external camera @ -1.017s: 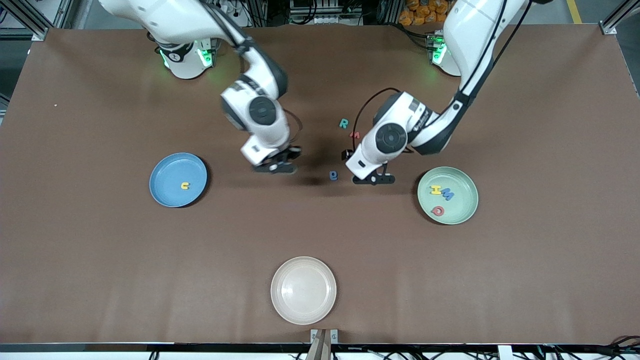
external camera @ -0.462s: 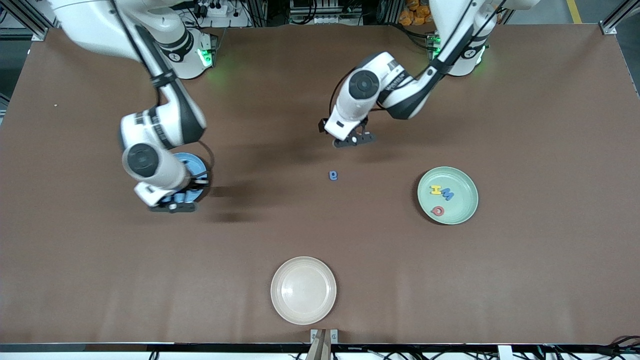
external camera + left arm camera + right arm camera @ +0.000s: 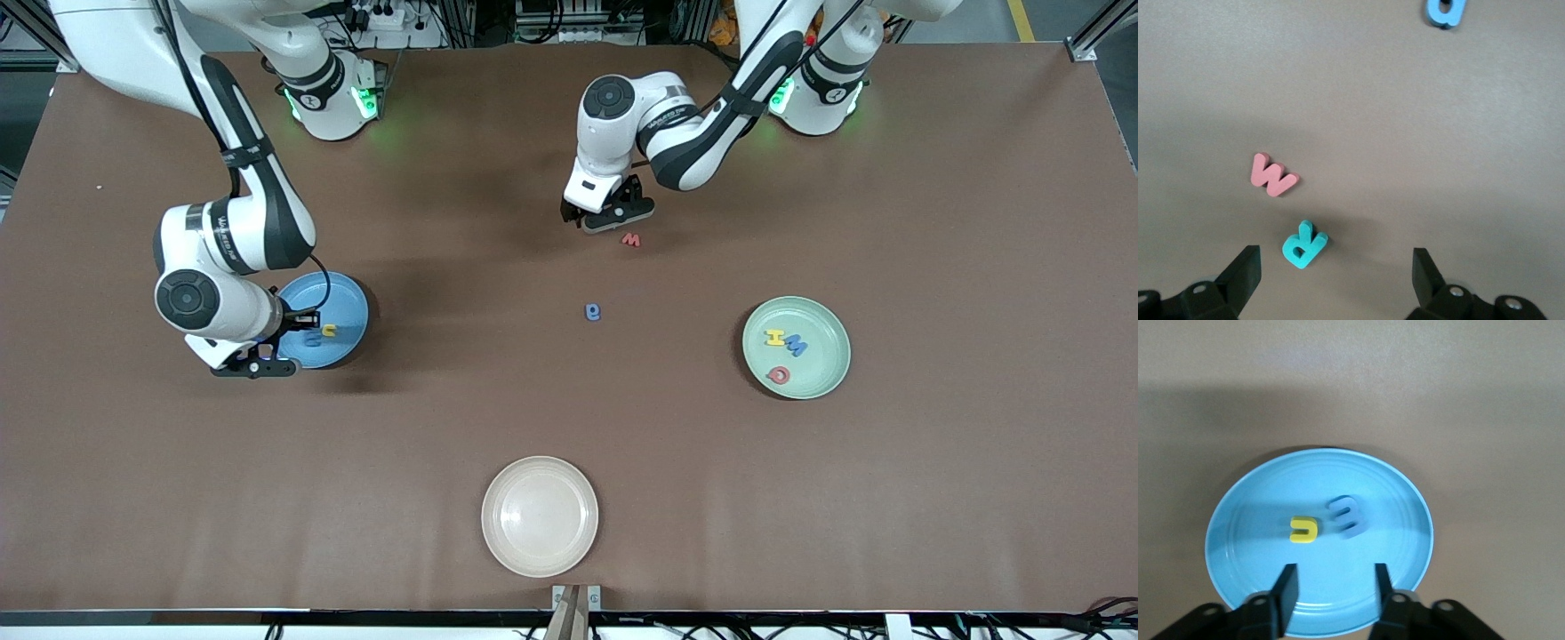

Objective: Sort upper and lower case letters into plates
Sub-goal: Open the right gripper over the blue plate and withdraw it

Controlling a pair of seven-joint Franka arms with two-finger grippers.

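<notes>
Now R gripper [image 3: 1331,593] part-open over blue plate [image 3: 351,298], frame left, blue letter [image 3: 1346,516] dropped; L gripper [image 3: 1331,267] wide over teal R [image 3: 1303,243]; next: descend, pinch R.

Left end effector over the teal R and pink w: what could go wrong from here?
1. The left end effector is open above the teal R, with the pink w close beside it. Closing off-centre could nudge or catch the w.
2. The R lies tilted between the fingers, so it may twist or slip when pinched.
3. The right end effector, fingers apart, hangs well above the blue plate; it should clear the blue letter and yellow letter when leaving.
</notes>
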